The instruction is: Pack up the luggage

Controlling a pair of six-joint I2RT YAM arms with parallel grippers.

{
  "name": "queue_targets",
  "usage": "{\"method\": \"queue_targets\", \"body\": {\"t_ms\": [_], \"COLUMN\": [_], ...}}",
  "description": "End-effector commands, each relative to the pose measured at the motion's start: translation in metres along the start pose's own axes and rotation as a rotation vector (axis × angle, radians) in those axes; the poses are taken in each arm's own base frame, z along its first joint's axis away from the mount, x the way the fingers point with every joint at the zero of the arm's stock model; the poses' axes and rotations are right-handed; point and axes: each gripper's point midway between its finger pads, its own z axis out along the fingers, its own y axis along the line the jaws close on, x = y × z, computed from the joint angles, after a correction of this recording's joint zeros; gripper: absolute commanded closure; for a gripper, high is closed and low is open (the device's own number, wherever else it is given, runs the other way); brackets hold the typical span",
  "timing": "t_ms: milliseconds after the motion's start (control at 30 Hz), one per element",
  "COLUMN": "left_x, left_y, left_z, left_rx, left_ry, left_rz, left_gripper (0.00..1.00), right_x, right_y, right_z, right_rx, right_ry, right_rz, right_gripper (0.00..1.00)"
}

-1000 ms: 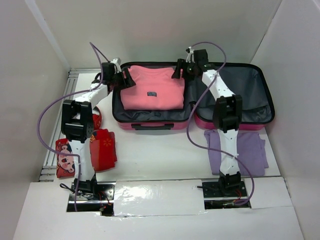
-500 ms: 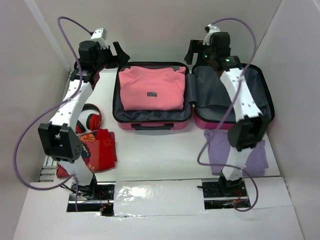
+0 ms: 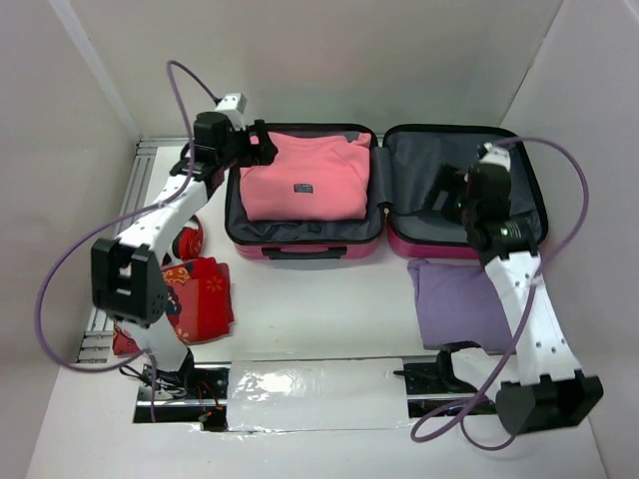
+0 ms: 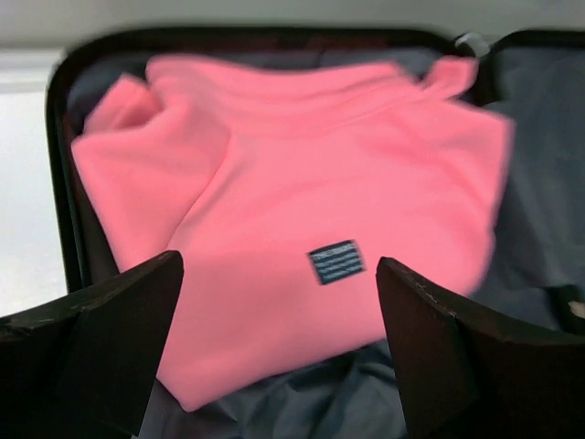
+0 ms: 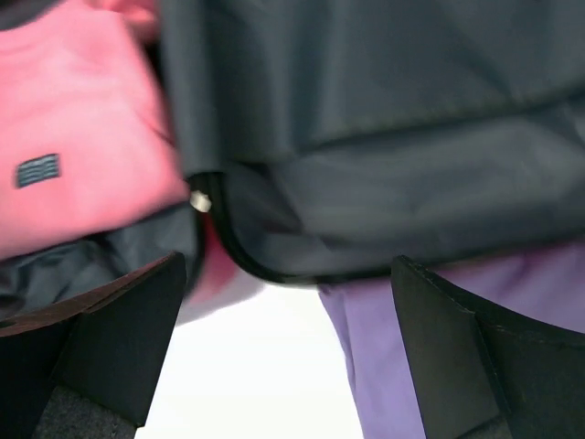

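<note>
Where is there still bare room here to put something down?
The suitcase's right half is bare grey lining, though the right pincer hangs over it. The white table is free between the red cloth and the purple garment, in front of the suitcase. Crowded: the left half, filled by the pink sweater, and the table's left edge with red headphones.

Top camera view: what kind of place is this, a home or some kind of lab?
Probably a robot test booth, not a home: plain white panels box in the table, and the luggage lies open beside a folded purple garment.
</note>
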Motion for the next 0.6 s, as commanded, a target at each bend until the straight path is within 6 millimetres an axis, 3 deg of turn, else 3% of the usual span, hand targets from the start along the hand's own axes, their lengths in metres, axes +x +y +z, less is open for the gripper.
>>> {"method": "queue_targets", "body": {"t_ms": [0, 67, 167, 267, 367, 400, 467, 500, 533, 567], "left_x": [0.016, 0.024, 0.079, 0.091, 0.084, 0.065, 0.047, 0.037, 0.013, 0.003], "left_y": [0.024, 0.034, 0.061, 0.057, 0.042, 0.032, 0.02, 0.011, -0.006, -0.013], "left_z": [0.037, 0.054, 0.101, 0.107, 0.099, 0.09, 0.081, 0.076, 0.066, 0.058], "left_rx": [-0.079, -0.117, -0.164, -0.138, -0.085, -0.053, -0.014, 0.016, 0.054, 0.076], "left_ry": [-0.002, 0.012, 0.127, 0.174, 0.15, 0.12, 0.096, 0.091, 0.056, 0.044], "left_rz": [-0.039, -0.067, -0.124, -0.148, -0.141, -0.126, -0.122, -0.121, -0.119, -0.116], "left_gripper": [0.0, 0.0, 0.02, 0.02, 0.02, 0.02, 0.0, 0.0, 0.0, 0.0], "right_x": [0.035, 0.052, 0.096, 0.112, 0.126, 0.127, 0.127, 0.143, 0.147, 0.166], "right_y": [-0.036, -0.042, -0.065, -0.071, -0.06, -0.056, -0.043, -0.033, -0.029, -0.034], "right_z": [-0.015, -0.014, -0.012, -0.012, -0.009, -0.007, 0.005, 0.013, 0.021, 0.026], "right_rx": [0.143, 0.156, 0.271, 0.286, 0.211, 0.188, 0.129, 0.078, 0.062, 0.089], "right_ry": [0.025, 0.057, 0.142, 0.176, 0.224, 0.225, 0.223, 0.291, 0.299, 0.343], "right_rz": [0.125, 0.16, 0.229, 0.238, 0.225, 0.236, 0.272, 0.294, 0.306, 0.317], "right_gripper": [0.0, 0.0, 0.0, 0.0, 0.0, 0.0, 0.0, 0.02, 0.06, 0.08]}}
